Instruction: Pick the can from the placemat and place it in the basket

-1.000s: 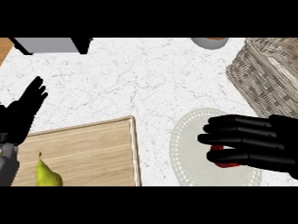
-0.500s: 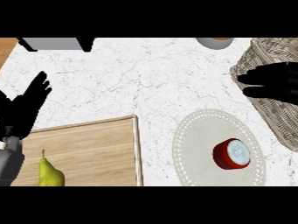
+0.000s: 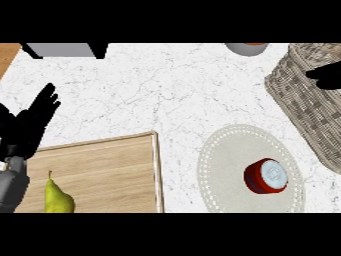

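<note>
Red can upright on round placemat, right of centre, untouched. Wicker basket just beside placemat, at right. Right hand over basket rim, mostly cut by edge; open or closed, cannot tell. Left hand rests at left edge, fingers straight, spread, holding nothing. Pear on wooden board.
</note>
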You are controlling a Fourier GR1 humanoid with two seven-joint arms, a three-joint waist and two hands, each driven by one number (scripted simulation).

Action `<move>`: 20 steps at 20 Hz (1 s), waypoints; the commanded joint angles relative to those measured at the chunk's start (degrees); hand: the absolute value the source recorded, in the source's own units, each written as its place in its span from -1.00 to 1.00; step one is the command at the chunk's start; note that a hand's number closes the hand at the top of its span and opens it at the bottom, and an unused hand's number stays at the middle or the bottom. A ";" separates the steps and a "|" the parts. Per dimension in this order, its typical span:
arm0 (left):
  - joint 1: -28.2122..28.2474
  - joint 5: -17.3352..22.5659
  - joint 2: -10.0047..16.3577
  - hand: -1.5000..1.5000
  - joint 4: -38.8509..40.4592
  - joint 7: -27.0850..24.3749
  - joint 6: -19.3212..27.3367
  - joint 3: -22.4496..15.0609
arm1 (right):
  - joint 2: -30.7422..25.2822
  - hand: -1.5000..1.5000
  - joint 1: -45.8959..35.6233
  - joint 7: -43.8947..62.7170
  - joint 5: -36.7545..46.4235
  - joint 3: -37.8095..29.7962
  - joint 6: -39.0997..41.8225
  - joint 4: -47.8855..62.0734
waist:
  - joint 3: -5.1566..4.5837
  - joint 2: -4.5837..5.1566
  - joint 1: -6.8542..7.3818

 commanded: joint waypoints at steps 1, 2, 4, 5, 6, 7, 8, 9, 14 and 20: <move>-0.55 -0.19 -1.19 0.00 0.86 -0.19 0.04 0.83 | 0.78 -1.00 5.69 -8.19 0.78 -4.44 4.35 0.17 | 0.06 -0.14 -0.79; 0.60 -1.13 -0.62 0.00 -0.59 0.36 0.59 0.34 | 0.10 -1.00 7.14 -11.45 1.05 -6.84 4.57 2.41 | 0.12 -0.14 -0.72; 1.86 0.96 0.36 0.00 -3.05 0.72 -1.86 1.59 | 1.28 -1.00 8.41 -13.53 3.37 -7.41 4.02 4.29 | 0.11 -0.14 -0.12; 1.62 -0.87 -0.29 0.00 -3.32 1.08 0.05 0.87 | 3.13 -1.00 10.29 -14.83 6.27 -6.33 2.48 3.15 | 0.12 -0.10 -0.14; 0.45 -2.07 -2.43 0.00 -0.37 -0.78 0.46 -0.48 | 4.96 -1.00 11.35 -15.61 7.77 -5.12 0.85 2.92 | 0.11 0.05 -0.36; 1.23 -0.85 -0.74 0.00 -1.13 -0.43 -1.20 1.04 | 5.44 -1.00 10.85 -17.35 10.82 -4.29 0.73 4.93 | 0.11 0.10 0.20; 1.95 -1.64 -0.80 0.00 -1.56 0.09 -0.35 0.73 | 5.70 -1.00 13.72 -19.00 10.82 -4.62 -0.39 2.95 | 0.13 0.00 -0.16; 1.75 -2.33 -1.99 0.00 -0.94 -1.84 -0.12 0.20 | 5.34 -1.00 13.51 -22.41 14.37 -4.18 -0.62 5.54 | 0.15 0.16 0.12; -0.02 -0.36 0.23 0.00 -2.18 3.41 -2.23 2.18 | 10.29 -1.00 21.28 -26.98 21.44 -0.19 -10.75 2.07 | 0.14 -0.04 -0.10; 2.47 -4.72 -3.98 0.00 -5.20 1.40 1.37 -0.92 | 17.37 -1.00 19.18 -30.42 26.00 5.94 -18.15 10.75 | 0.08 -0.03 0.66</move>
